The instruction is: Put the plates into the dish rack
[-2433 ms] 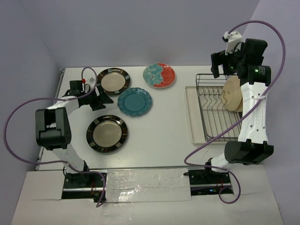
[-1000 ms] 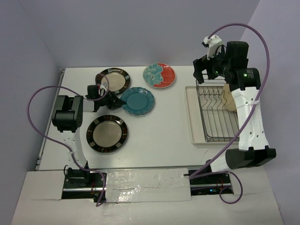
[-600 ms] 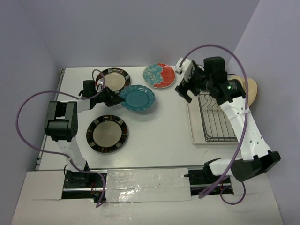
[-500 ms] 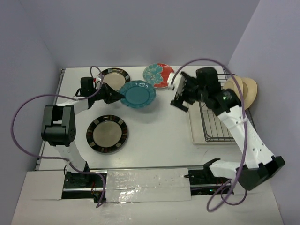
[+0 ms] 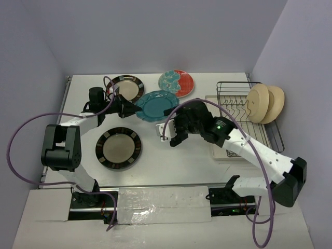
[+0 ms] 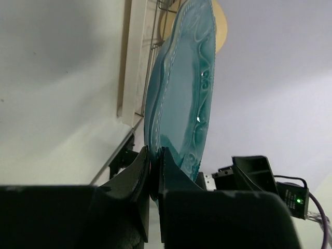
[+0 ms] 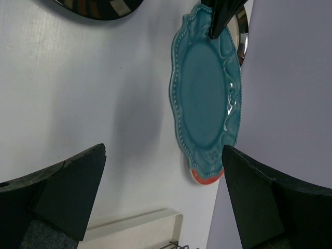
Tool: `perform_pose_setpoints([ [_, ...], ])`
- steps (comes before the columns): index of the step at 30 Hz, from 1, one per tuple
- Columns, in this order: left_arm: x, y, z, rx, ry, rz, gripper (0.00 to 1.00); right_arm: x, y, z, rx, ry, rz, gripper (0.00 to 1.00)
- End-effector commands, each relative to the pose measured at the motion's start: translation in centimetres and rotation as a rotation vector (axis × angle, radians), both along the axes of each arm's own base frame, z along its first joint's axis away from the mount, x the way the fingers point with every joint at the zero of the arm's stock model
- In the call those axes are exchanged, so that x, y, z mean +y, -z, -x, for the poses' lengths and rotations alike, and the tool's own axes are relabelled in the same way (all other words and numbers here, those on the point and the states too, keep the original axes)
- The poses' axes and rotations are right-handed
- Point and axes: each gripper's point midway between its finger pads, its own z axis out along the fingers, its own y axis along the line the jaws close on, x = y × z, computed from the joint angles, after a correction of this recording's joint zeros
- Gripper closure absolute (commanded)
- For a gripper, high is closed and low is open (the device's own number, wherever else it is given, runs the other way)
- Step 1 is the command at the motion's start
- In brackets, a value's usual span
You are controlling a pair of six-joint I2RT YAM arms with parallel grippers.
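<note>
My left gripper [image 5: 133, 107] is shut on the left rim of the scalloped teal plate [image 5: 157, 105], which hangs tilted above the table. In the left wrist view the plate [image 6: 184, 93] stands on edge between the fingers, gripper [image 6: 153, 155]. My right gripper [image 5: 173, 128] hovers open just in front of and to the right of it, holding nothing. The right wrist view shows the teal plate [image 7: 207, 109] ahead of the open right gripper [image 7: 163, 150]. Two cream-tan plates [image 5: 258, 102] [image 5: 275, 104] stand upright in the dish rack [image 5: 236, 111].
A red plate with teal flowers [image 5: 179, 82] lies at the back, partly behind the teal one. Striped-rim plates lie at the back left [image 5: 126, 88] and front left [image 5: 118, 148]. The rack's cream tray [image 5: 213, 145] sits on the right.
The left gripper took the teal plate by its rim and lifted it toward the right. The right arm left a cream plate in the rack and swung left and down toward the teal plate.
</note>
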Motion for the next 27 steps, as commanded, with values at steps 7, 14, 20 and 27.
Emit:
perform_pose_setpoints([
  [7, -1.2, -8.0, 3.0, -0.167, 0.119, 0.153, 1.0, 2.4, -0.4, -3.8, -0.141, 0.014, 0.074, 0.17],
  [14, -1.8, -7.9, 3.4, -0.147, 0.132, 0.178, 1.0, 2.3, -0.2, -5.1, -0.225, 0.037, 0.085, 0.54],
  [20, -2.1, -7.6, 3.4, -0.124, 0.143, 0.187, 1.0, 1.9, -0.4, -5.7, -0.284, 0.057, 0.101, 0.87],
  [27, -2.5, -7.6, 3.5, -0.14, 0.162, 0.182, 0.67, 2.0, -1.4, -5.4, -0.247, 0.078, 0.058, 1.0],
])
